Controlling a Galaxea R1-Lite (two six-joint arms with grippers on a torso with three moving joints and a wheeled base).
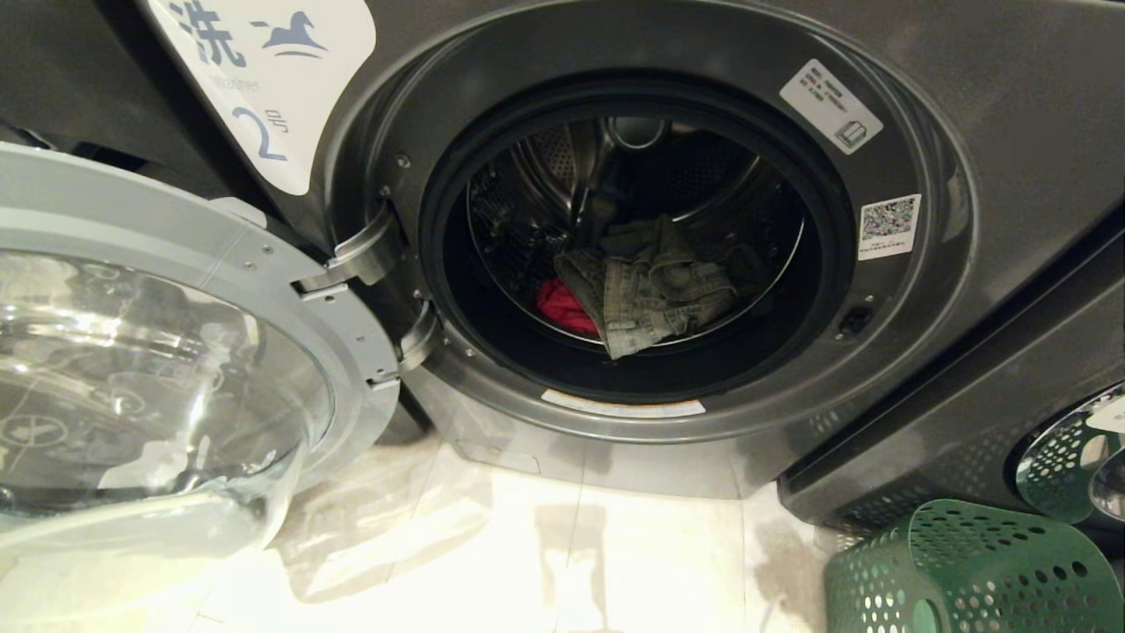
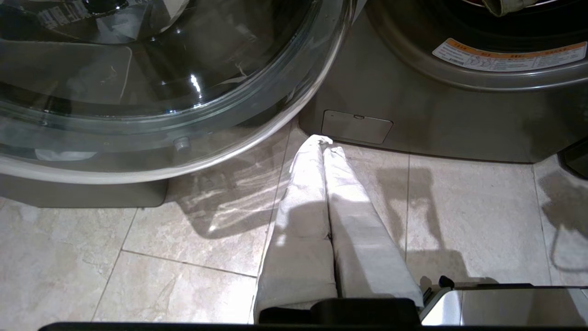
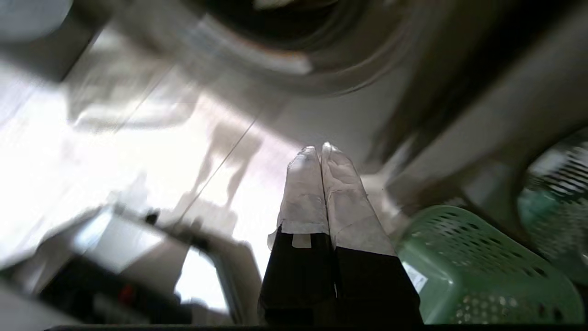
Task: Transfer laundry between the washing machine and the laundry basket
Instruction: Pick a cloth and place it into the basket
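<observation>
The washing machine (image 1: 993, 105), dark grey with a "2" label, fills the head view, and its glass door (image 1: 158, 369) is swung wide open on the left. Inside the drum lie a bright red piece of laundry (image 1: 562, 308) and, beside it, a grey-green crumpled garment (image 1: 650, 286). The green laundry basket (image 1: 967, 571) stands on the floor at the lower right and shows again (image 3: 482, 271) in the right wrist view. My left gripper (image 2: 325, 140) is shut and empty, low over the floor tiles near the machine's base. My right gripper (image 3: 319, 149) is shut and empty, just left of the basket. Neither arm shows in the head view.
A second machine (image 1: 967, 413) with a chrome-rimmed door (image 1: 1072, 448) stands at the right, behind the basket. Pale floor tiles (image 1: 571, 563) stretch before the open drum. The open door overhangs the floor on the left. A part of my base (image 3: 115, 257) shows low in the right wrist view.
</observation>
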